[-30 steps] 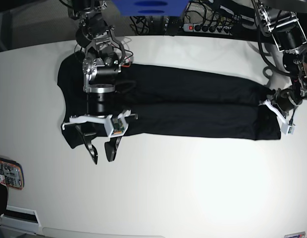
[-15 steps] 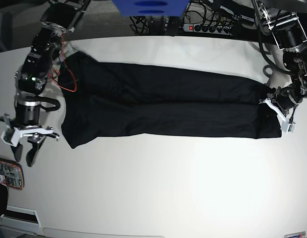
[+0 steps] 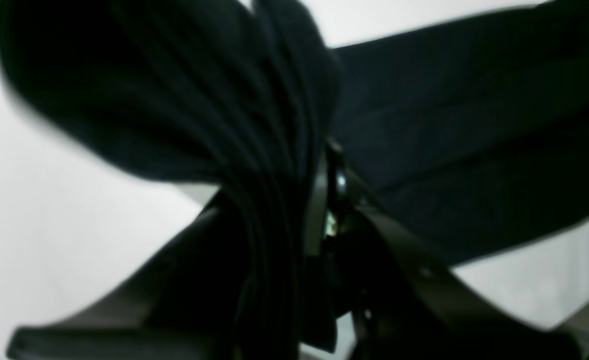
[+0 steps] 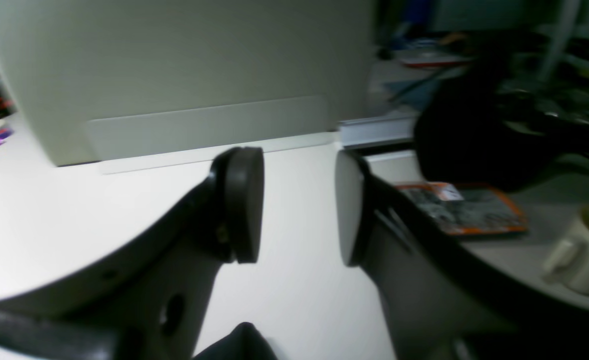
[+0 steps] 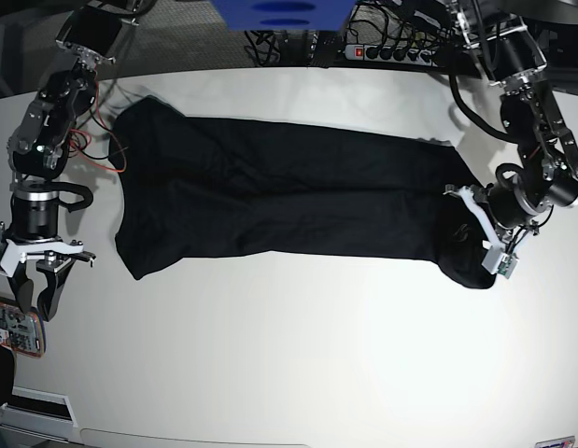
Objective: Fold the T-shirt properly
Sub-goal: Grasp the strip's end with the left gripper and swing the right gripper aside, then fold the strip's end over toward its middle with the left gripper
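The left tool grips one end of the black, soft cloth T-shirt. The right tool is open, holding nothing.

Lab or workshop | robot arms | white table | loose black cables

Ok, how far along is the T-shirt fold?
Partly done: the T-shirt lies as a long, narrow strip. In hand: the left hand pinches its end, lifting it off the table. Left: bringing that end inward, then probably tidying the spread opposite end; the right hand is open and empty.
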Motion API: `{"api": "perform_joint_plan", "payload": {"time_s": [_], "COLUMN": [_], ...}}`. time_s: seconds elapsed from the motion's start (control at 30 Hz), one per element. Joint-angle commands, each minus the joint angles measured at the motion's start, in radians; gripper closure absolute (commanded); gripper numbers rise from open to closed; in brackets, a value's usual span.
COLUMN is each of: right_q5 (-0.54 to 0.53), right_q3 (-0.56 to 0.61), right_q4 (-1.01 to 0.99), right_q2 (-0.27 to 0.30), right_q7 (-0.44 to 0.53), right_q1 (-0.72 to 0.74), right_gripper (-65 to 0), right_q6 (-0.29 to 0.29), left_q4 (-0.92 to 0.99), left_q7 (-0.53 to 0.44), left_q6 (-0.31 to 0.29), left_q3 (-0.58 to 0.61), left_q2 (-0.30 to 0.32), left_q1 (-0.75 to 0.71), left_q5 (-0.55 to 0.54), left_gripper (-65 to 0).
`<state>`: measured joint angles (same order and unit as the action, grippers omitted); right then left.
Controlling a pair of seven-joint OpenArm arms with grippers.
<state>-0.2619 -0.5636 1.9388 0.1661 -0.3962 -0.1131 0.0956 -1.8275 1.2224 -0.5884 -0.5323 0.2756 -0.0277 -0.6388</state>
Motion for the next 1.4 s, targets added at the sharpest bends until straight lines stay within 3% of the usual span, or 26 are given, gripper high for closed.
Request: {"api": "perform_joint_plan", "payload": {"time_s": [0.0, 0.13, 0.27, 0.37, 0.53, 0.67, 0.83, 0.87, 1.13, 1.37], "right_q5": [-0.007, -0.007, -0.007, -0.007, -0.007, -0.007, -0.007, -0.007, -0.007, -0.007], "right_q3": [-0.008, -0.009, -0.011, -0.011, -0.011, -0.011, -0.011, -0.011, -0.005, -0.005], "right_q4": [0.015, 0.017, 0.018, 0.018, 0.018, 0.018, 0.018, 0.018, 0.018, 0.018], "right_q2": [0.013, 0.013, 0.013, 0.013, 0.013, 0.013, 0.013, 0.013, 0.013, 0.013], "right_q7": [0.013, -0.023, -0.028, -0.028, -0.027, -0.025, -0.023, -0.023, -0.028, -0.028], "right_q1": [0.014, 0.014, 0.014, 0.011, -0.058, -0.069, -0.069, -0.069, -0.069, -0.069], "right_gripper": [-23.0, -23.0, -23.0, -23.0, -22.9, -22.9, -22.7, -22.6, -22.7, -22.6], "right_q6": [-0.004, -0.004, -0.004, -0.004, -0.004, -0.004, -0.004, -0.004, -0.004, -0.004], "left_q4": [-0.038, -0.053, -0.051, -0.051, 0.001, 0.096, 0.142, 0.139, 0.097, 0.102], "left_q7": [0.004, 0.061, 0.05, -0.017, -0.089, -0.172, -0.198, -0.198, -0.198, -0.198], "left_q6": [0.0, 0.002, 0.078, 0.129, 0.206, 0.207, 0.207, 0.207, 0.196, 0.196], "left_q3": [-0.001, 0.082, 0.202, 0.298, 0.466, 0.542, 0.542, 0.542, 0.63, 0.691], "left_q2": [-0.025, -0.091, -0.141, -0.163, -0.163, -0.163, -0.155, -0.155, -0.155, -0.164], "left_q1": [0.024, 0.047, 0.048, 0.044, 0.042, 0.042, 0.041, 0.041, 0.048, 0.059], "left_q5": [-0.013, -0.011, -0.013, -0.011, -0.013, -0.013, -0.013, -0.014, -0.014, -0.014], "left_gripper": [0.0, 0.0, 0.0, 0.0, 0.0, 0.0, 0.0, -2.0, -63.2, -65.0]}}
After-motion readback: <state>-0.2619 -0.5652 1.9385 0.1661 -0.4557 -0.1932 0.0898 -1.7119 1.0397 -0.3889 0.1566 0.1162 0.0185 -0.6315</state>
